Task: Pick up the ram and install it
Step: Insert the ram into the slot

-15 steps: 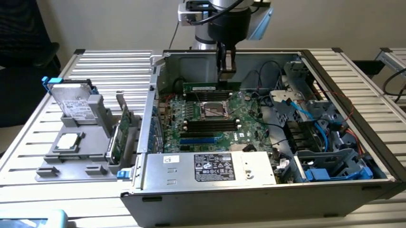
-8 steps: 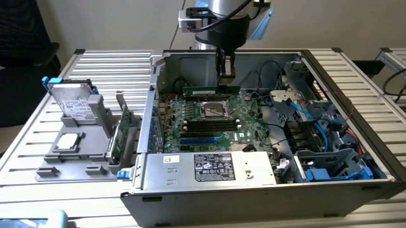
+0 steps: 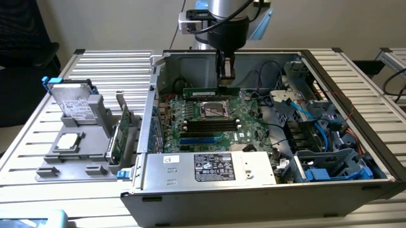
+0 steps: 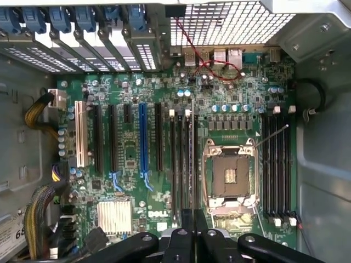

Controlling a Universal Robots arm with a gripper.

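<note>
Grey holder [image 3: 63, 161] with hard drive [image 3: 73, 102] seen on counter [image 3: 108, 66] at exterior view's left. Green expansion card [image 3: 120, 133] stood upright just beside it. Open computer case [image 3: 184, 199] set mid-counter. Inside, ram [image 3: 211, 91] held level over motherboard [image 3: 190, 114], just beside CPU socket [image 3: 216, 110], grasped by clenched tool [image 3: 225, 78]. Wrist view: ram [image 4: 192, 164] seen edge-on between tool [image 4: 194, 233] fingers, over memory slots [image 4: 176, 164].

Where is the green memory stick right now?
In the exterior view, the ram sits in the gripper inside the open computer case, low over the motherboard, just beyond the CPU socket.
</note>
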